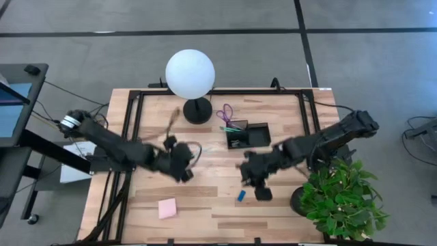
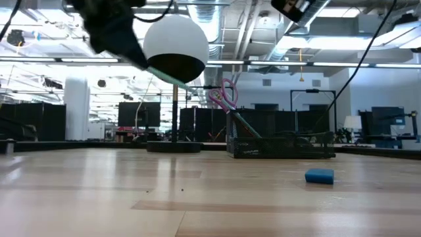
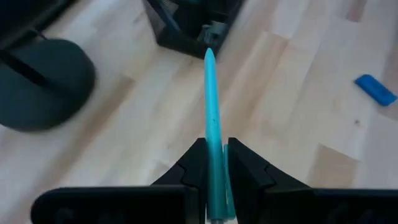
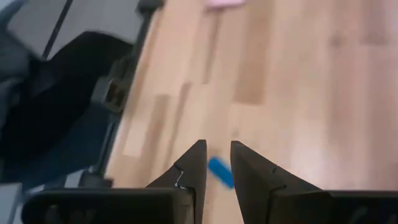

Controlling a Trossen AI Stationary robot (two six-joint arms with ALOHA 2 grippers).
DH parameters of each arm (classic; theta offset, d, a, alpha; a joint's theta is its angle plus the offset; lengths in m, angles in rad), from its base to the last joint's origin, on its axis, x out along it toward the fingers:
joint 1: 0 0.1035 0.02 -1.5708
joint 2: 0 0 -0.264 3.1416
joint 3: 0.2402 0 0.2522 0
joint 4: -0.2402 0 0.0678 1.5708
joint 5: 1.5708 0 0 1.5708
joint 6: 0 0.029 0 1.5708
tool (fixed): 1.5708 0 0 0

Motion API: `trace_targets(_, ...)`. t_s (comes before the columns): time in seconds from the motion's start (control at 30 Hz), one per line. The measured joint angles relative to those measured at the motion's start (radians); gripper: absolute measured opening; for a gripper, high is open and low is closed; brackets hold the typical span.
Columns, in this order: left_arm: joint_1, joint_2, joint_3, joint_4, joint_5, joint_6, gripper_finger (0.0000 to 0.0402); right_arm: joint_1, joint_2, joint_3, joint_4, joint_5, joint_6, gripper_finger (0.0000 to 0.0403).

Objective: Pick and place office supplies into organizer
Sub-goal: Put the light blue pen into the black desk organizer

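My left gripper (image 1: 179, 162) hangs above the table's middle left, shut on a teal pen (image 3: 211, 118) whose tip points toward the black organizer (image 1: 247, 134). In the organizer, purple-handled scissors (image 2: 225, 92) stand leaning with their handles up, beside another teal pen (image 1: 233, 128). My right gripper (image 4: 215, 163) hovers above the table right of centre with a narrow gap between its fingers and nothing in it. A small blue eraser (image 1: 241, 195) lies flat on the table just below and beyond it. A pink sticky-note pad (image 1: 167, 208) lies flat near the front edge. My left gripper pinches the teal pen's rear part (image 3: 215, 177) between its two fingers, which lie along the pen. Most of the pen sticks out forward past the fingertips, with its tip (image 3: 209, 55) slanting down. The pen is lifted clear of the table (image 2: 164, 72).
A white globe lamp (image 1: 190, 74) on a round black base (image 3: 43, 81) stands at the far middle, left of the organizer. A green plant (image 1: 341, 195) fills the near right corner. A thin brownish streak (image 1: 172, 123), perhaps a pen, shows left of the lamp base.
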Motion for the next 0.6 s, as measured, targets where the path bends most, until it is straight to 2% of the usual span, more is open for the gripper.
trace_targets(0.13, 0.169, -0.028, 0.105, -0.079, 0.080, 0.218, 0.0031, 0.082, 0.073, -0.057, 0.147, 0.000, 0.024, 0.0066)
trace_targets(0.23, 0.271, 0.010, 0.202, -0.089, 0.146, 0.379, 0.0031, 0.103, 0.138, -0.065, 0.227, 0.000, 0.068, 0.0066)
trace_targets(0.37, 0.362, 0.118, 0.369, -0.162, 0.206, 0.553, 0.0031, 0.092, 0.195, -0.064, 0.223, 0.053, 0.198, 0.0066)
trace_targets(0.5, 0.436, 0.270, 0.551, -0.280, 0.314, 0.698, 0.0031, 0.084, 0.220, -0.065, 0.145, 0.117, 0.293, 0.0066)
trace_targets(0.6, 0.469, 0.382, 0.667, -0.306, 0.366, 0.793, 0.0031, 0.091, 0.224, -0.065, 0.127, 0.161, 0.356, 0.0066)
